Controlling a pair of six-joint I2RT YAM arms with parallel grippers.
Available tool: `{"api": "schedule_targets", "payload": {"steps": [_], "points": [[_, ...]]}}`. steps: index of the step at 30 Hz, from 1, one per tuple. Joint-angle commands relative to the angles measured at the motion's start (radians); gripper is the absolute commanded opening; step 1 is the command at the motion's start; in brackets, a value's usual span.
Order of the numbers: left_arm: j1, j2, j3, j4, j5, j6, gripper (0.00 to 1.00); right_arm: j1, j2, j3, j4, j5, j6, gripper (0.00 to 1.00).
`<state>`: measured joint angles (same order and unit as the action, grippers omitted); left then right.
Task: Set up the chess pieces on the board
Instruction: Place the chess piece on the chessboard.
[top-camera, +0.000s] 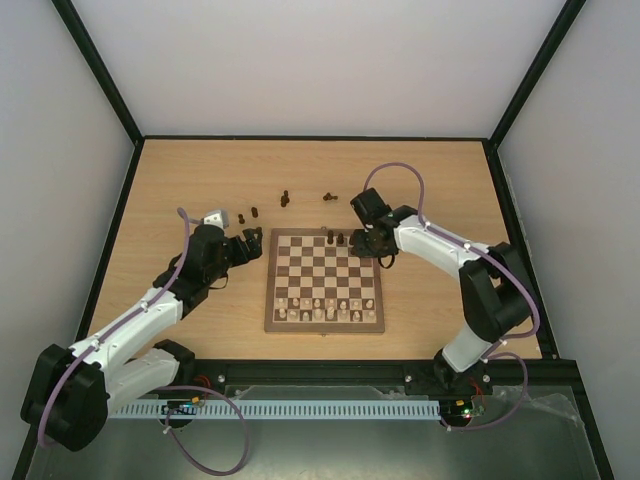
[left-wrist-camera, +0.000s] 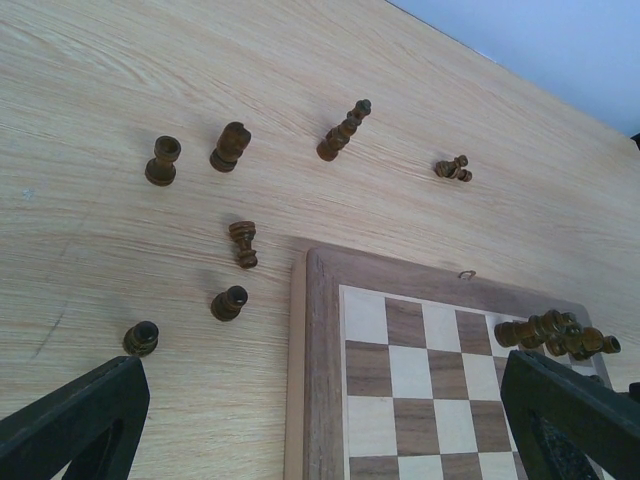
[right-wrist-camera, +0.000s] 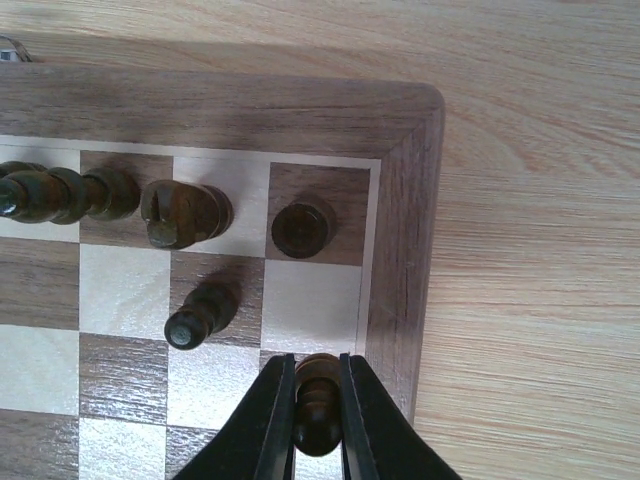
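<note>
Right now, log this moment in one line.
right gripper: shut on dark piece near board corner | left gripper: open | other dark pieces: some on board, rest loose on table

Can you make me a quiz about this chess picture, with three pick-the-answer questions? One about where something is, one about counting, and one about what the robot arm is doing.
1. Where do the pale pieces stand?
A) on the rows of the board nearest the arm bases
B) off the board, on the left
C) in a pile behind the board

2. In the left wrist view, how many dark pieces are on the table, off the board?
A) two
B) seven
C) twelve

3. What is the right end effector doing?
A) open and empty
B) shut on a pale piece
C) shut on a dark piece

Answers:
1 A, because they line the near rows in the top view.
2 B, because seven show on the bare wood.
3 C, because its fingers pinch a dark piece over the board.
</note>
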<state>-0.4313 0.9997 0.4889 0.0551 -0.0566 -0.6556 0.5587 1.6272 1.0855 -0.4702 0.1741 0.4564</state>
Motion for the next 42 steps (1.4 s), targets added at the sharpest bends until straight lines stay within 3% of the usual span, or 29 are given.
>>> {"api": "schedule_targets", "payload": {"steps": [1, 22, 31, 38, 42], "points": [[0.006, -0.015, -0.012, 0.003, -0.011, 0.003, 0.99, 0.007, 0.03, 0.03, -0.003, -0.008, -0.001, 0.11], [0.006, -0.015, -0.012, 0.003, -0.012, 0.003, 0.99, 0.006, 0.094, 0.057, 0.013, 0.005, -0.007, 0.14], [0.006, -0.015, -0.01, 0.003, -0.012, 0.003, 1.0, 0.006, 0.067, 0.059, 0.001, 0.006, -0.005, 0.33], [0.006, -0.013, -0.011, 0.003, -0.015, 0.002, 1.0, 0.006, -0.064, 0.089, -0.043, -0.047, -0.012, 0.5], [0.006, -0.016, -0.009, 0.0, -0.016, 0.004, 0.99, 0.004, -0.096, 0.156, -0.06, -0.024, -0.028, 0.54]]}}
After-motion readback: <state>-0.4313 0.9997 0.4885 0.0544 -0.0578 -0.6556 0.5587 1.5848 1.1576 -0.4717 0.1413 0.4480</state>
